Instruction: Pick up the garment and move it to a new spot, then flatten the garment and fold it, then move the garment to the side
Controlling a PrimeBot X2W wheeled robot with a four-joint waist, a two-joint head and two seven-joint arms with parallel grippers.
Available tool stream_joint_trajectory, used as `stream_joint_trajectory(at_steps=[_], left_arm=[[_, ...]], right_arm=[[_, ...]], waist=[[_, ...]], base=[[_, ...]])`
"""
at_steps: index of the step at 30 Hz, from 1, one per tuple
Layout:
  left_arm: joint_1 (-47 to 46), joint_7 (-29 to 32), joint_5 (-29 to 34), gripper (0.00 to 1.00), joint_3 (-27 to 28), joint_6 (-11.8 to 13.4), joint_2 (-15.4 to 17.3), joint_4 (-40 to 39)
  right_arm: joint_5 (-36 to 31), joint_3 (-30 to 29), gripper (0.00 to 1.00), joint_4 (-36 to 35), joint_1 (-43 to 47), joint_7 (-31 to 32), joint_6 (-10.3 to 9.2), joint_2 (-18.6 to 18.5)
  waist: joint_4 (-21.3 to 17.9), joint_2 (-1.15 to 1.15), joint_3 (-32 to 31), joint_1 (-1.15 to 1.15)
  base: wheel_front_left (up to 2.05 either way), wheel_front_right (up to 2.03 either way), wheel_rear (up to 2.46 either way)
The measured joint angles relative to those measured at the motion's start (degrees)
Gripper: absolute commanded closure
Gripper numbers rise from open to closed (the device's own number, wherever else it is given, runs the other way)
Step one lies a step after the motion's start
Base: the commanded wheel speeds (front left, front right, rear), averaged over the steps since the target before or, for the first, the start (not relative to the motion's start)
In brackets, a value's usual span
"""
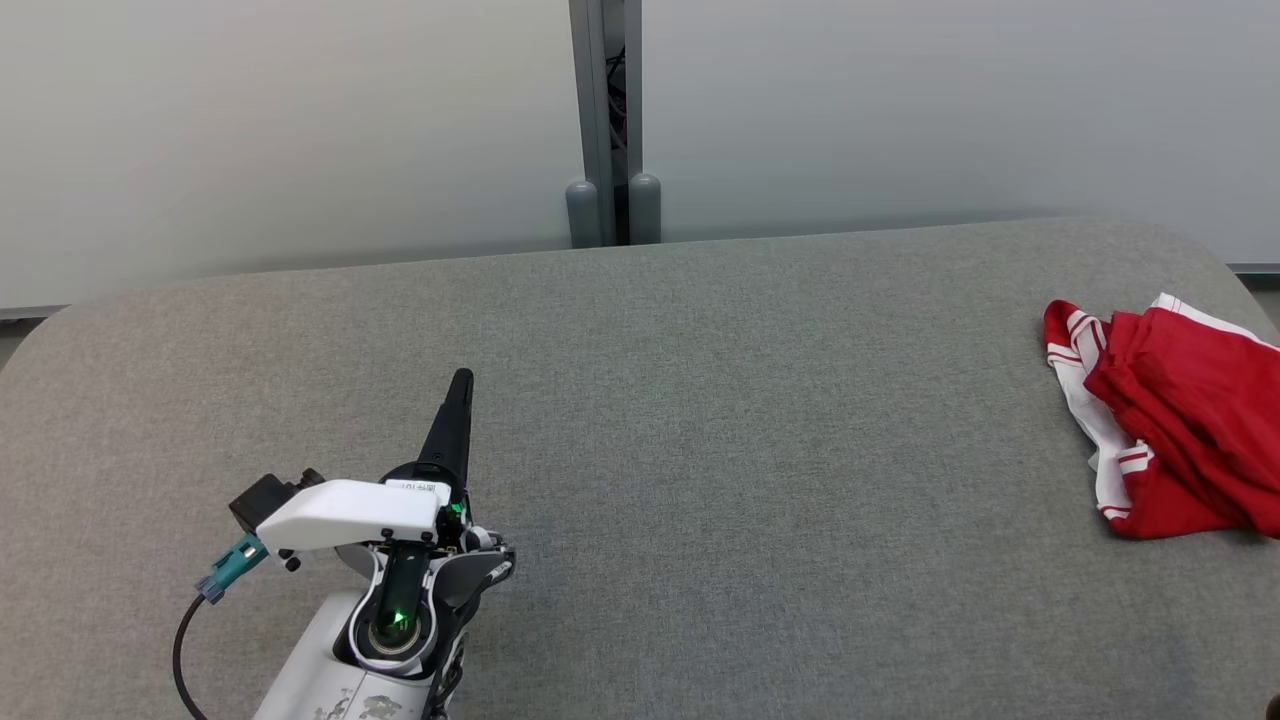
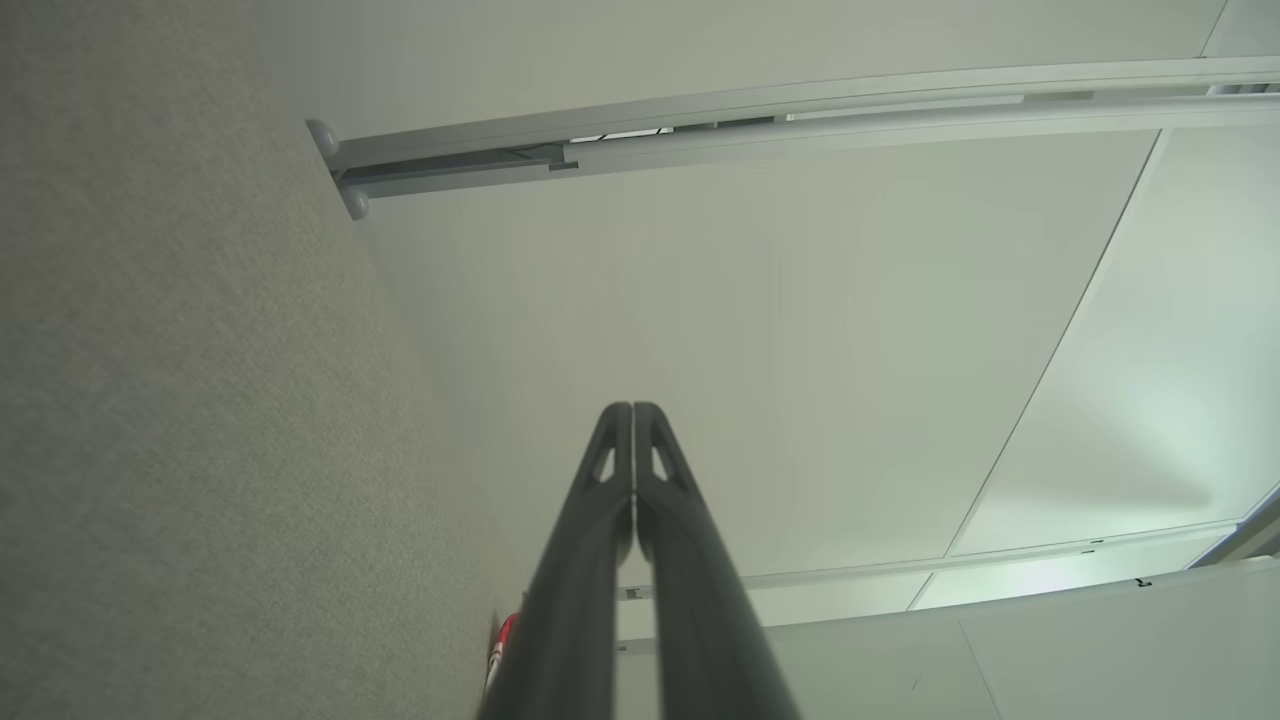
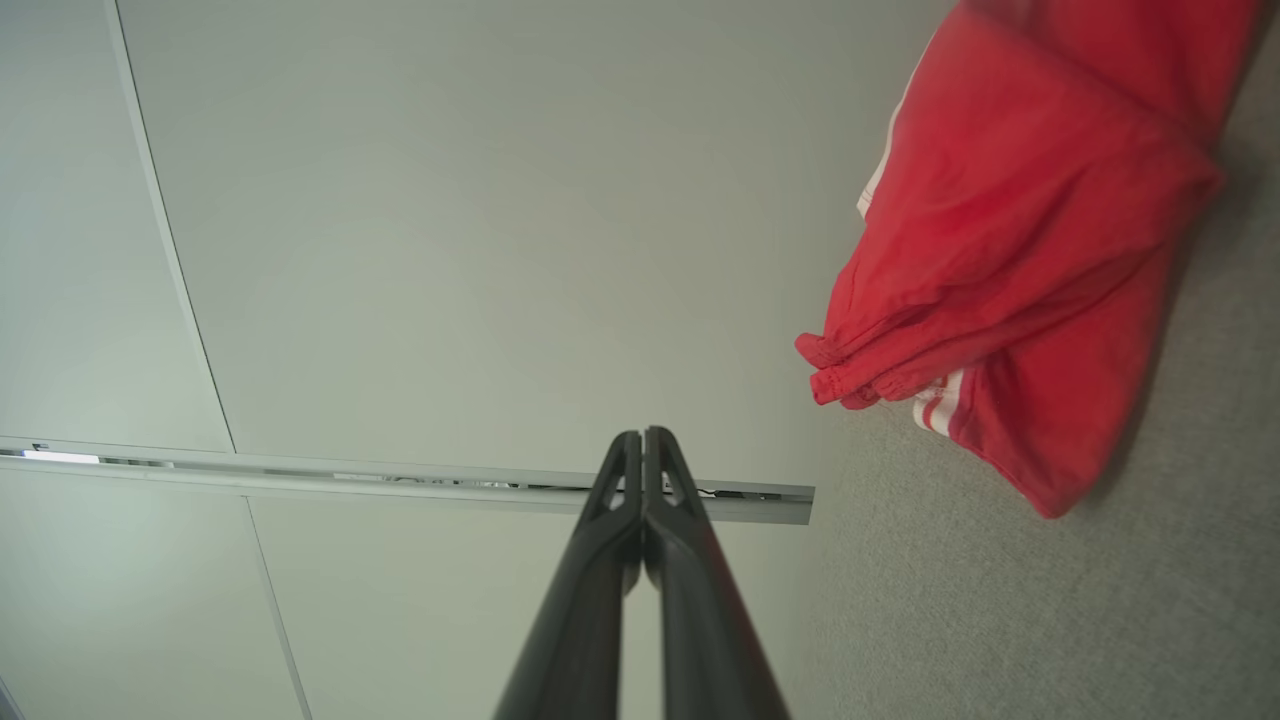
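The garment (image 1: 1170,420) is red with white stripes and lies crumpled at the right edge of the grey padded table (image 1: 700,450). In the right wrist view the garment (image 3: 1030,250) lies at the upper right, apart from my right gripper (image 3: 642,437), whose fingers are shut with nothing between them. My left gripper (image 1: 461,380) is at the lower left of the table, far from the garment, its dark fingers pressed together and empty. The left wrist view shows that left gripper (image 2: 633,410) shut, with a sliver of the red garment (image 2: 503,640) beside its fingers.
Pale partition panels (image 1: 300,130) stand behind the table, joined by a grey post (image 1: 610,120) at the middle. The table's grey fabric stretches bare between my left gripper and the garment.
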Motion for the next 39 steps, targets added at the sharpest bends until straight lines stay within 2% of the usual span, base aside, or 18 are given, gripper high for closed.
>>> stream_joint_trajectory(at_steps=[39], left_arm=[[0.0,0.0,0.0,1.0,0.0,0.0,0.0,0.0]], right_arm=[[0.0,0.0,1.0,0.0,0.0,0.0,0.0,0.0]], waist=[[0.0,0.0,0.0,0.0]], base=[[0.0,0.0,0.0]])
